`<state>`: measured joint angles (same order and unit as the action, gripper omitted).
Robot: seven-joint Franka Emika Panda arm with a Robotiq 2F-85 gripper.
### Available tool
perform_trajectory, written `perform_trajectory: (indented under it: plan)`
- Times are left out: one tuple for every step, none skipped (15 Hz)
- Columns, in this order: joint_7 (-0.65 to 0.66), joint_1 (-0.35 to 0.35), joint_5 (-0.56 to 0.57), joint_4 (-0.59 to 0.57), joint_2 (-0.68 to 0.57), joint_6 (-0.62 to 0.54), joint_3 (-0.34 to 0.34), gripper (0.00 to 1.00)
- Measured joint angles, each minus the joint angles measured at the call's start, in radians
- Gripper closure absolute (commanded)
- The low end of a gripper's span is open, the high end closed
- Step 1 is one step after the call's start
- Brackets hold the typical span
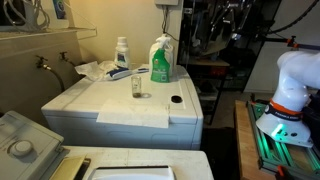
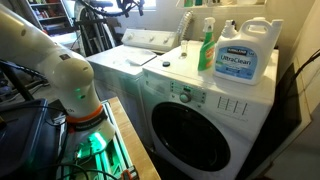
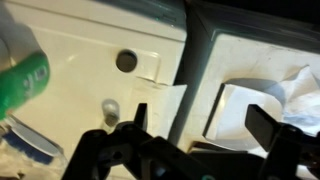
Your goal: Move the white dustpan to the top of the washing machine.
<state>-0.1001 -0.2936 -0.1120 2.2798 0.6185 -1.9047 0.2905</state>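
In the wrist view the white dustpan (image 3: 240, 108) lies flat on the top-loading machine, right of the dark gap (image 3: 190, 60) between the two machines. Part of it seems to show at the bottom edge of an exterior view (image 1: 135, 172). My gripper (image 3: 201, 114) is open and empty and hovers above the gap. Its right finger is over the dustpan's side and its left finger over the washing machine's top (image 3: 90, 40). That white top shows in both exterior views (image 1: 120, 100) (image 2: 185, 75). The gripper is in frame in both exterior views.
On the washing machine top stand a green spray bottle (image 1: 160, 62) (image 2: 206, 45), a big detergent jug (image 2: 245, 55), a small white bottle (image 1: 121, 52) and a small glass (image 1: 138, 88) (image 3: 110, 106). There is also a dark round cap (image 1: 177, 99) (image 3: 126, 60). A crumpled white cloth (image 3: 298, 92) lies beside the dustpan.
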Motion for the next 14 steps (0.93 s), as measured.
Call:
perform_trajectory:
  plan:
    - [0.0,-0.026,-0.008,-0.017,-0.039,-0.056,0.034,0.0]
    - [-0.002,-0.05,-0.01,-0.031,-0.085,-0.115,0.065,0.0]
    - [-0.005,-0.072,-0.01,-0.043,-0.135,-0.177,0.093,0.0]
    - [-0.012,-0.091,-0.002,-0.052,-0.19,-0.235,0.122,0.0]
    - [-0.003,-0.101,0.0,-0.056,-0.226,-0.256,0.135,0.0]
    - [-0.001,-0.103,0.0,-0.058,-0.238,-0.256,0.133,0.0]
    - [-0.001,-0.102,0.0,-0.061,-0.238,-0.256,0.126,0.0]
    - [-0.001,-0.102,0.0,-0.064,-0.231,-0.255,0.119,0.0]
    - [-0.002,-0.102,0.0,-0.065,-0.221,-0.253,0.113,0.0]
    - [-0.002,-0.102,0.0,-0.065,-0.213,-0.251,0.109,0.0]
    - [-0.002,-0.102,0.0,-0.067,-0.212,-0.251,0.109,0.0]
    - [-0.002,-0.108,-0.009,-0.068,-0.219,-0.279,0.11,0.0]
    - [-0.007,-0.119,-0.014,-0.066,-0.233,-0.328,0.113,0.0]
    - [-0.031,-0.137,-0.018,-0.062,-0.257,-0.387,0.119,0.0]
